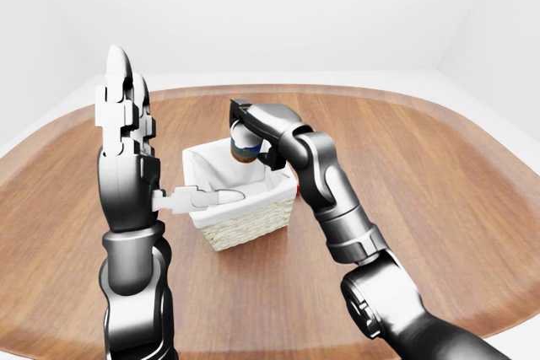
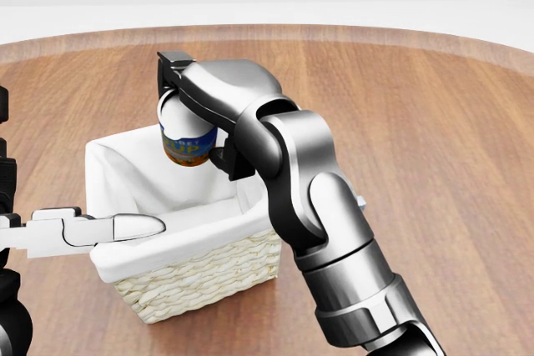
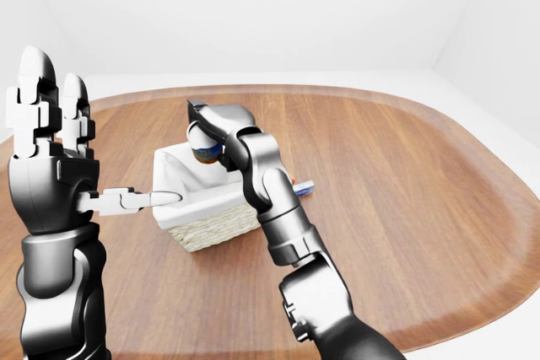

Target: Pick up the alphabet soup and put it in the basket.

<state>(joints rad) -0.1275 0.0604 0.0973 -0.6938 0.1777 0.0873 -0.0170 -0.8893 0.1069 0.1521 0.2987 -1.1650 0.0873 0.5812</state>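
Observation:
The alphabet soup can (image 2: 185, 146), white-topped with a blue and orange label, hangs over the basket's opening at its upper right. My right hand (image 2: 190, 114) is shut on the can's upper part, its dark arm rising from the bottom right of the head view. The basket (image 2: 197, 279) is woven wicker with a white cloth lining and stands on the wooden table. My left hand (image 1: 126, 120) is raised upright at the left of the left-eye view, fingers open and empty. Its white thumb (image 2: 100, 228) points across the basket's lower left rim.
The round wooden table (image 2: 450, 122) spreads around the basket, with a white floor beyond its edge. A small red, white and blue object (image 3: 302, 187) lies on the table just right of the basket, mostly hidden behind my right arm.

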